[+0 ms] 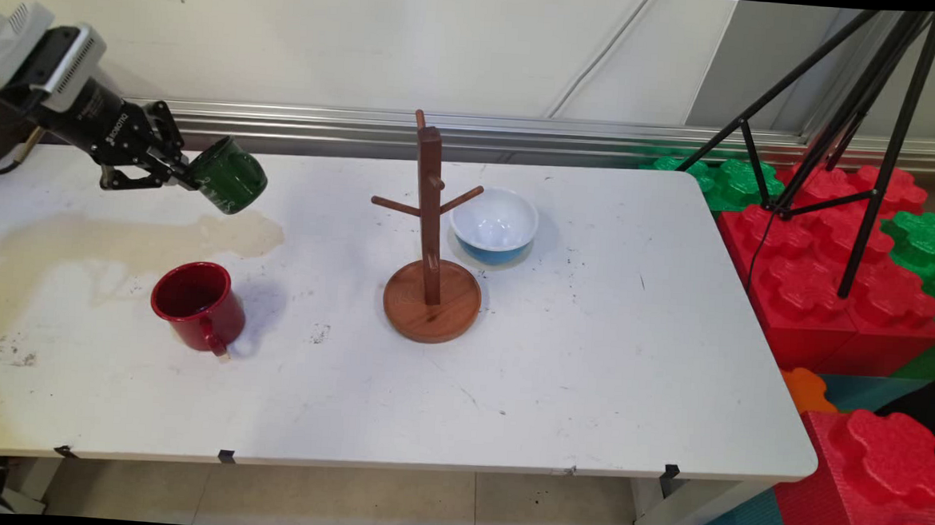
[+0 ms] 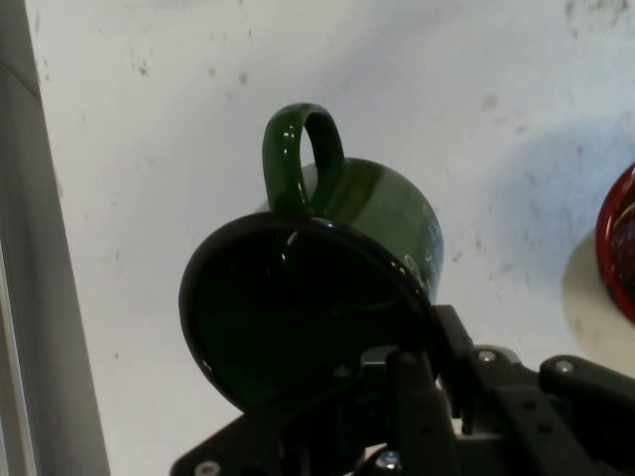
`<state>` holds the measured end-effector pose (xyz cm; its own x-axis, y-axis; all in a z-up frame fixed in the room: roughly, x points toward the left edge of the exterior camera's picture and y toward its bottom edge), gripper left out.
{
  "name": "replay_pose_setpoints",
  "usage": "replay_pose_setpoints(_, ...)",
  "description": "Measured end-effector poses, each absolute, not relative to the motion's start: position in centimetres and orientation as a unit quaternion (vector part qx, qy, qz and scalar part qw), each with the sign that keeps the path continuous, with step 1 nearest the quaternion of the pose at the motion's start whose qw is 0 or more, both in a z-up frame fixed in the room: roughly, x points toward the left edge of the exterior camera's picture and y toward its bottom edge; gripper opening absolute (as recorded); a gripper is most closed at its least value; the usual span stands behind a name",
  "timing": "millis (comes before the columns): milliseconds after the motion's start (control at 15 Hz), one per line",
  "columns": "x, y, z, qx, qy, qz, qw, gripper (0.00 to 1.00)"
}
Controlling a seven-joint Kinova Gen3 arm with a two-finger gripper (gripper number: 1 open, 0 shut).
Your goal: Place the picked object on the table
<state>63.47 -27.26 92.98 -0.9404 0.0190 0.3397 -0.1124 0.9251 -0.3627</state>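
My gripper point(image 1: 186, 177) is raised above the table's far left and is shut on the rim of a green mug point(image 1: 230, 175), which hangs tilted on its side in the air. In the hand view the green mug point(image 2: 308, 297) fills the middle, its mouth toward the camera and its handle pointing up, with one finger point(image 2: 412, 387) inside the rim. A red mug point(image 1: 198, 304) stands upright on the table below and in front of the gripper; its edge shows at the right in the hand view point(image 2: 620, 243). A wooden mug tree point(image 1: 432, 245) stands mid-table.
A white and blue bowl point(image 1: 494, 225) sits just right of and behind the mug tree. A yellowish shadow point(image 1: 117, 236) spreads over the white table point(image 1: 590, 365) at left. Red and green foam blocks point(image 1: 827, 265) and a black tripod point(image 1: 867, 115) stand off the table's right.
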Motion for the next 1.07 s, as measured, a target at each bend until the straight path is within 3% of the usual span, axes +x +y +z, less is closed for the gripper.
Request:
replay_pose_setpoints(667,64.5,-27.9,89.3,-0.054,-0.973,0.197,0.110,0.00)
replay_pose_setpoints(1067,63.9,-28.1,87.1,-0.062,-0.974,0.193,0.105,0.00)
